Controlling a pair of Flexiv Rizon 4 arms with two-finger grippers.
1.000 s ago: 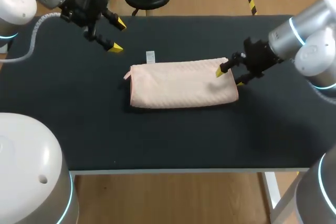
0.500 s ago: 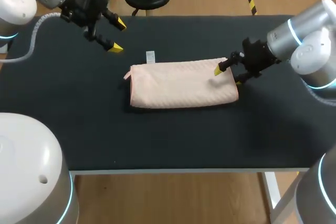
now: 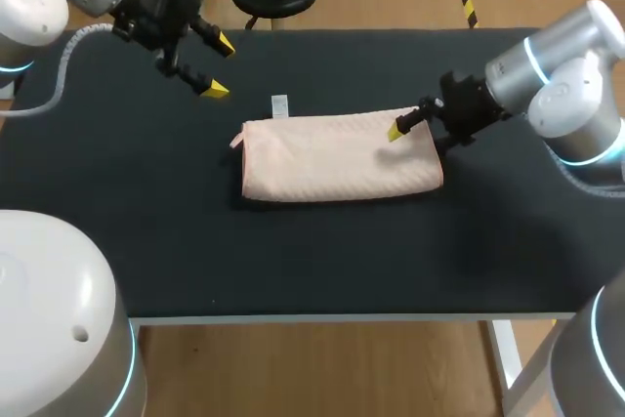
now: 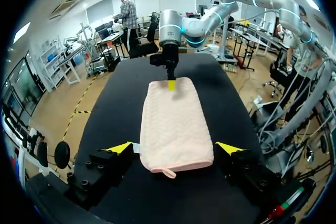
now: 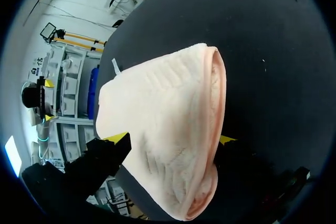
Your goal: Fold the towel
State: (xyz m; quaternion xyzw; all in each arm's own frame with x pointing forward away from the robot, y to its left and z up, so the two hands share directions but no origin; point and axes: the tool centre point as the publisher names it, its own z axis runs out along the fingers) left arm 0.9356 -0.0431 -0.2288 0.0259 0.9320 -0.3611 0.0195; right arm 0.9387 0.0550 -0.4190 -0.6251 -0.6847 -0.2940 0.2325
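The towel (image 3: 337, 158) lies folded into a long pink band near the middle of the black table (image 3: 293, 261), a little towards the far side, with its long edges running left to right. Its near long edge is the thick rounded fold. A small loop sticks out at its left end, and a white tag (image 3: 280, 105) lies on the table just off its far edge, towards the left.

The right gripper (image 3: 418, 140) is at the towel's right end, coming in from the right. Its fingers are spread wide with that end of the cloth between them. One yellow tip sits over the far part of the towel, and the other is by the right edge and mostly hidden from above. In the right wrist view the towel (image 5: 168, 124) fills the gap across the gripper (image 5: 172, 139), but I cannot tell whether either tip is actually pressing on the cloth.

The left gripper (image 3: 220, 67) hangs over the far left part of the table, well apart from the towel, with its fingers wide apart and nothing in them. Its own view looks down the towel (image 4: 176, 119) lengthwise from the left end, with the right gripper (image 4: 170, 80) at the far end.

Bare tabletop runs in a broad strip between the towel's near edge and the table's near edge. There are wide margins left and right of the towel, and a narrower strip on its far side.
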